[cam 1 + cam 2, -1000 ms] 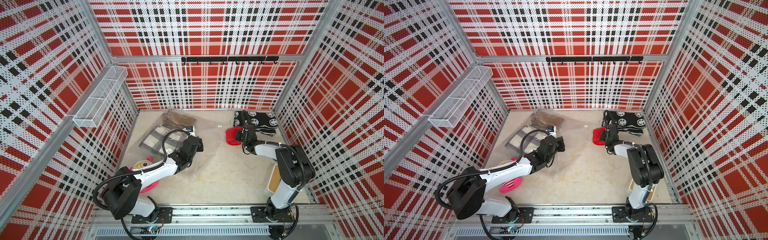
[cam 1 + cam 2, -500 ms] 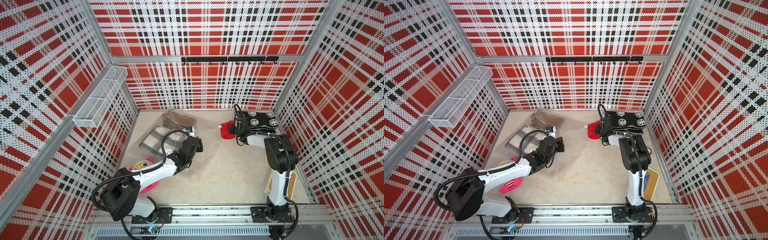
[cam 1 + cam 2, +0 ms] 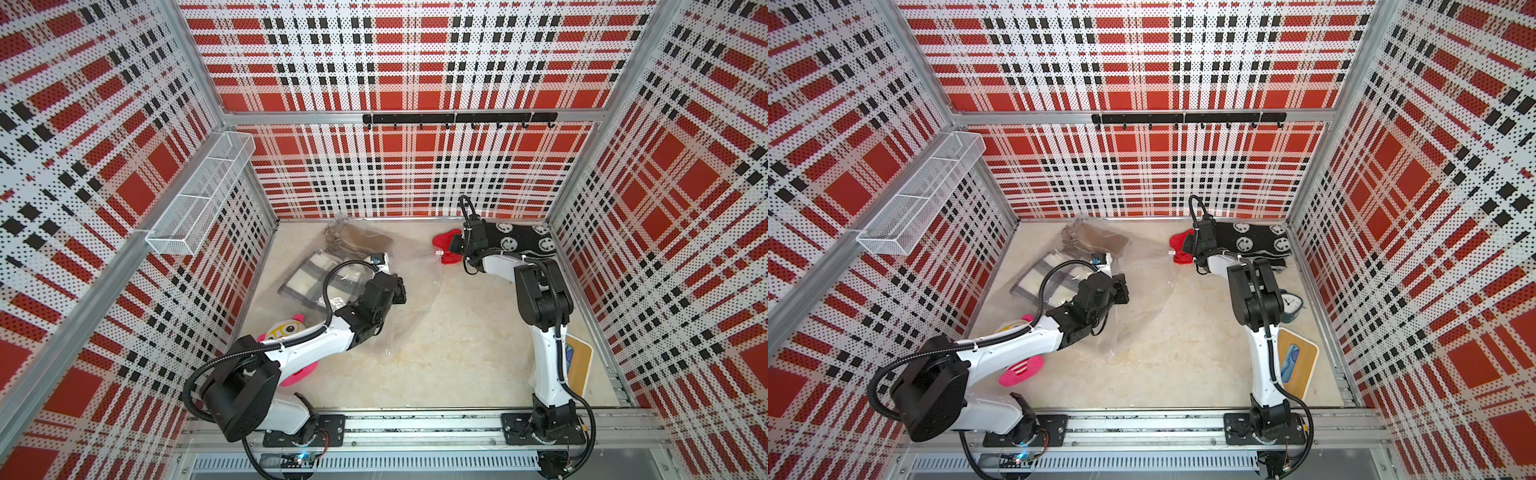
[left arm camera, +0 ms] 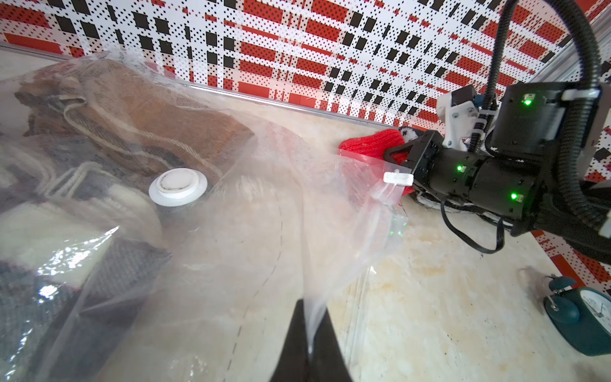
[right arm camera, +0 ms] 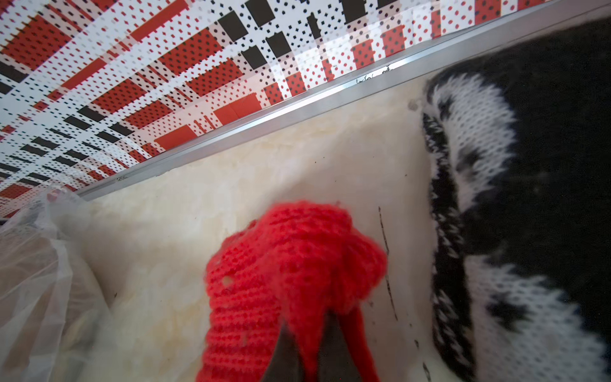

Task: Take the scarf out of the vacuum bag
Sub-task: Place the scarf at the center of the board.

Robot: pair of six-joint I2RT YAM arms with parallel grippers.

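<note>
- Near table's (image 3: 457, 357) far edge, my right gripper (image 5: 309, 330) is clamped on red scarf (image 5: 291, 258), just beside bag (image 3: 415, 299).
- Bag lies toward table's far-left corner; my left gripper (image 4: 309, 334) pinches its film.

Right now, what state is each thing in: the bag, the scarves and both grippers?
vacuum bag: lying flat, one layer pinched up.
left gripper: shut on the vacuum bag.
right gripper: shut on the red scarf.
red scarf: outside the bag, bunched, held.
black smiley scarf: lying loose outside the bag.
brown scarf: inside the bag.
checked scarf: inside the bag.
</note>
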